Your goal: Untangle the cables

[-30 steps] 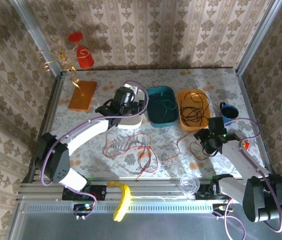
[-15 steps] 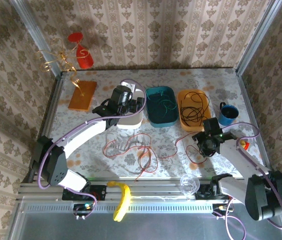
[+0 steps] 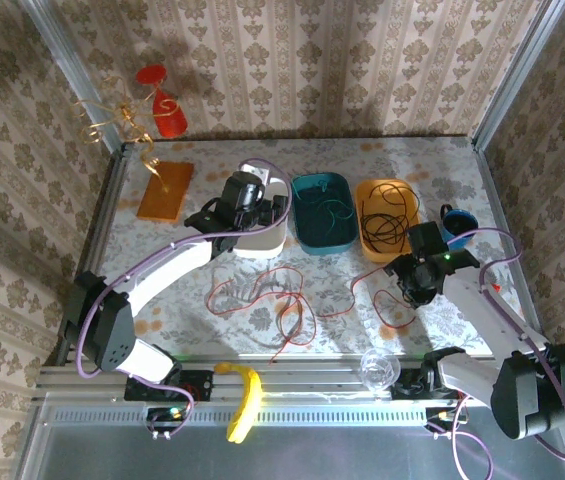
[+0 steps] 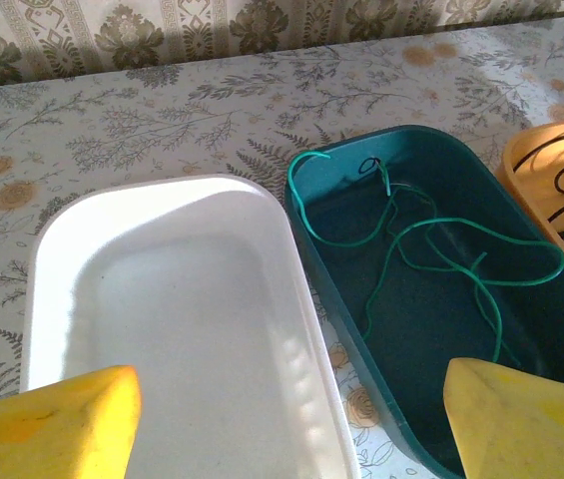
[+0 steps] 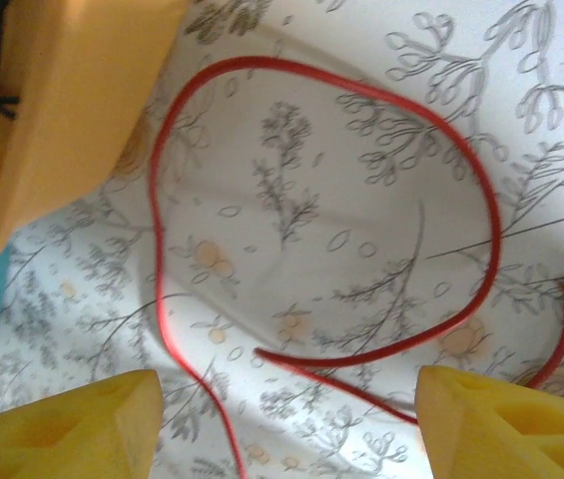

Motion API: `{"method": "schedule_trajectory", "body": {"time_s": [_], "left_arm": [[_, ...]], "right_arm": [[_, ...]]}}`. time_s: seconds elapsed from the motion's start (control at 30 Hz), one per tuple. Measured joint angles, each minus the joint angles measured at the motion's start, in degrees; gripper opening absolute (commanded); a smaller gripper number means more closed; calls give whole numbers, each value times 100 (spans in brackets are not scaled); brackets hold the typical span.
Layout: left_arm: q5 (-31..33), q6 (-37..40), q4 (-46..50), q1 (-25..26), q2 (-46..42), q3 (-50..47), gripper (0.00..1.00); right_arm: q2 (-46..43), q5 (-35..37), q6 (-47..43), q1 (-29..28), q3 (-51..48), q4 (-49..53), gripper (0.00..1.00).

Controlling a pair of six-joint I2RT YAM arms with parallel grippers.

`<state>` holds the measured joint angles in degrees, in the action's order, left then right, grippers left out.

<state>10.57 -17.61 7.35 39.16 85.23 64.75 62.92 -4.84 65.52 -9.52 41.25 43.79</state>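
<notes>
Near the orange tray [image 5: 52,120], right tool [image 5: 282,424] hangs with jaws apart and empty over a loop of the red cable [image 5: 158,220] on the table [image 5: 361,200]. The loop lies ahead of its fingertips and one strand runs in under the gap. The tray is just off to its left.

Across from it, left tool [image 4: 286,429] has jaws wide and empty over the white tray [image 4: 162,299]. The teal tray [image 4: 326,299] holding the green cable [image 4: 441,224] is to its right. The black cable [image 3: 382,225] sits in the orange tray.

Risks, as judged:
- Loop strands lie close together. Closing could pinch two at once, and the lift would then tighten the tangle.
- The rest of the red cable coils off toward left tool. A hard pull would drag the lot.
- The cable is thin and lies flat, so the fingers may scrape past it.
- A swing could hook the orange tray's rim.
</notes>
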Motion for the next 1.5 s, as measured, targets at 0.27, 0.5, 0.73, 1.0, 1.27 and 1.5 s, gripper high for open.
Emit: {"method": "schedule_trajectory", "body": {"time_s": [0.27, 0.5, 0.73, 1.0, 1.27, 1.5], "left_arm": [[7, 0, -9, 0, -26, -94, 80], [81, 2, -9, 0, -66, -155, 80], [125, 2, -7, 0, -142, -212, 81], [129, 4, -7, 0, -164, -212, 81], [149, 55, -4, 0, -164, -212, 81], [243, 66, 26, -39, -164, -212, 80]], "right_arm": [[234, -822, 223, 0, 76, -122, 70], [575, -1156, 575, 0, -199, -634, 70], [986, -1012, 717, 0, -498, -1040, 69], [1202, -367, 656, 0, -501, -1276, 62], [1307, 72, 437, 0, -518, -1346, 13], [831, 341, 44, -103, -474, -1106, 0]]}}
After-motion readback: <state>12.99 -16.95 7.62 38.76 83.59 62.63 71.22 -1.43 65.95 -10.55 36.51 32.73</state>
